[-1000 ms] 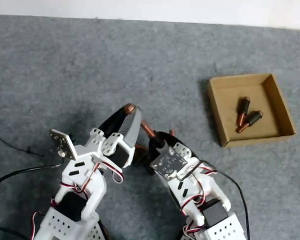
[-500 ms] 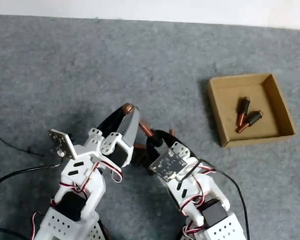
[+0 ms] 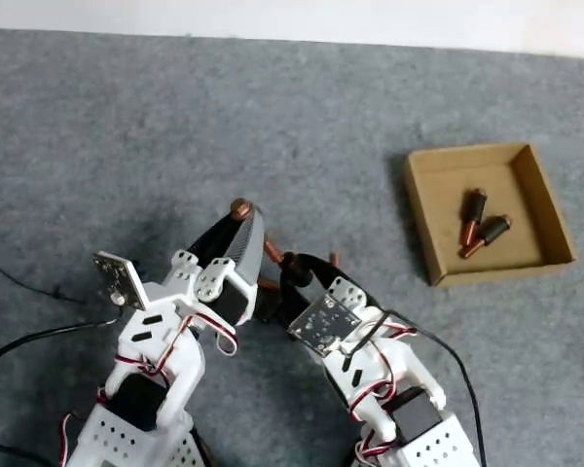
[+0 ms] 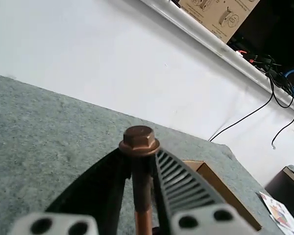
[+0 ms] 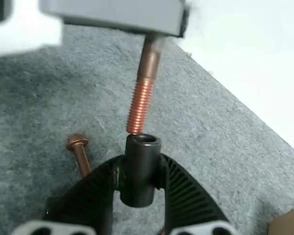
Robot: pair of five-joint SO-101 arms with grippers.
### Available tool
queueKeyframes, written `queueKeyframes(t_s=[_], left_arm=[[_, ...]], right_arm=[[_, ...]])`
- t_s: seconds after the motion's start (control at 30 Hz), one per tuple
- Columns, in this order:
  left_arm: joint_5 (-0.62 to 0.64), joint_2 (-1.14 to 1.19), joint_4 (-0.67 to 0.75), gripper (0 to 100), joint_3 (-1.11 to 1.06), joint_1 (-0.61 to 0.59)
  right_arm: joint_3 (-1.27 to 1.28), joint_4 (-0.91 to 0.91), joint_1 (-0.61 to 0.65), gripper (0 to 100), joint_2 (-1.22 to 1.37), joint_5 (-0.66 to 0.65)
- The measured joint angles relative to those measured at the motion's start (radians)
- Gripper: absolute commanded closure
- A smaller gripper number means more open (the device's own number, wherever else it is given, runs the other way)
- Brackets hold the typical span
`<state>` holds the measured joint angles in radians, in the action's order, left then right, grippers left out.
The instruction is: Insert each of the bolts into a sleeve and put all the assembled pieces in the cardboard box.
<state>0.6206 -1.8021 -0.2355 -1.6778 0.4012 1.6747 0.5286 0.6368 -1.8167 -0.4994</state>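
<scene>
My left gripper (image 4: 139,171) is shut on a copper bolt (image 4: 139,142), hex head up and shaft slanting down. In the high view the bolt's head (image 3: 240,207) tops that gripper (image 3: 243,233) and its threaded end (image 3: 273,253) points at my right gripper (image 3: 290,277). My right gripper (image 5: 138,191) is shut on a black sleeve (image 5: 139,169), open mouth up. The bolt's threaded tip (image 5: 138,110) sits right at the sleeve's mouth. Two assembled pieces (image 3: 472,216) (image 3: 489,233) lie in the cardboard box (image 3: 423,209) at the right.
A loose bolt (image 5: 80,152) lies on the grey carpet beside the right gripper, and another bolt (image 3: 334,258) shows near the arms. A thin black tie (image 3: 39,289) lies at the far left. The box's corner (image 4: 220,188) stands beyond the left gripper.
The left gripper has closed slightly more on the bolt. The right gripper has moved up and left, bringing the sleeve's mouth to the bolt's tip.
</scene>
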Motion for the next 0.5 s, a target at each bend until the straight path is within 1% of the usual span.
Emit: queueKeyframes(t_s=[0.5], left_arm=[[0.0, -0.009, 0.008, 99, 0.0, 0.017]], right_arm=[[0.0, 0.0, 0.0, 99.3, 0.0, 0.005]])
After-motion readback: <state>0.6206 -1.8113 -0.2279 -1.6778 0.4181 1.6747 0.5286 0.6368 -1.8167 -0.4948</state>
